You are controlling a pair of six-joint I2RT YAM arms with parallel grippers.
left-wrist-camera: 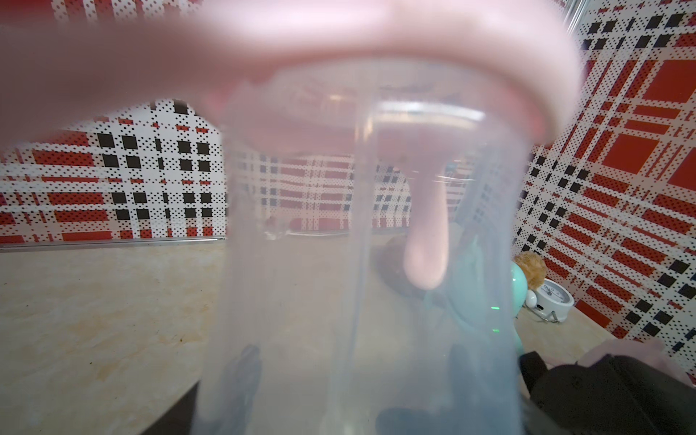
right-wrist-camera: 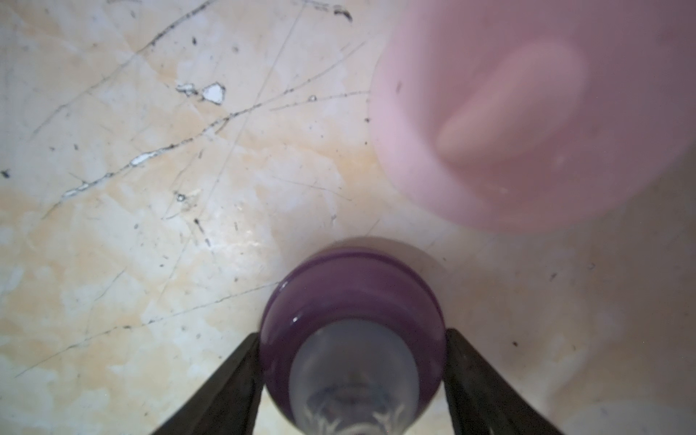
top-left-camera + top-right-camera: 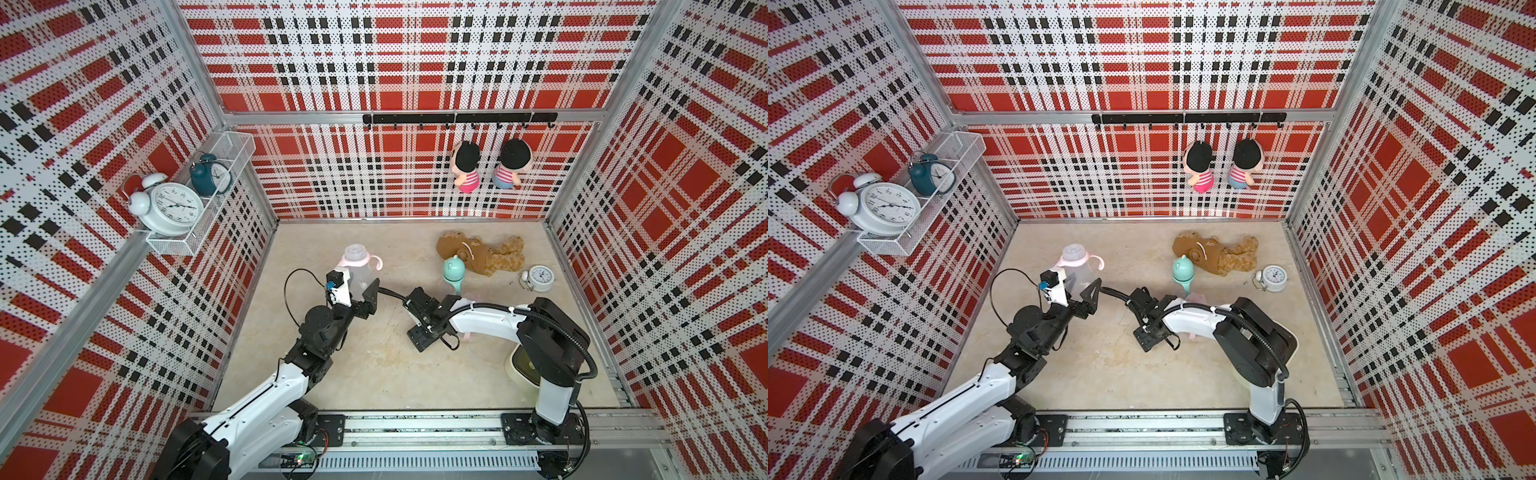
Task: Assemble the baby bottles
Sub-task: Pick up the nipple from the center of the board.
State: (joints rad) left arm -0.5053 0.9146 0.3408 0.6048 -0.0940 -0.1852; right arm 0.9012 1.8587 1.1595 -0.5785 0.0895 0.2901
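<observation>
Teat collar (image 2: 352, 286) between the right gripper's open fingers sits low, right of the upright clear bottle (image 3: 360, 272) the left gripper (image 3: 356, 289) clenches.

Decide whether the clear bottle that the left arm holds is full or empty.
Empty: the clear bottle is see-through, with wall and tabletop visible behind it.

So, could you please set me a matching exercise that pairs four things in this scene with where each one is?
Things:
1. clear bottle
2. purple teat collar
3. mint-capped bottle
4. small white clock

Places:
A. between the fingers of the right gripper
B. on the table beside the brown plush toy
C. held in the left gripper
D. on the table, nearest the wall on the robot's right

Pairs: 1-C, 2-A, 3-B, 4-D
</observation>
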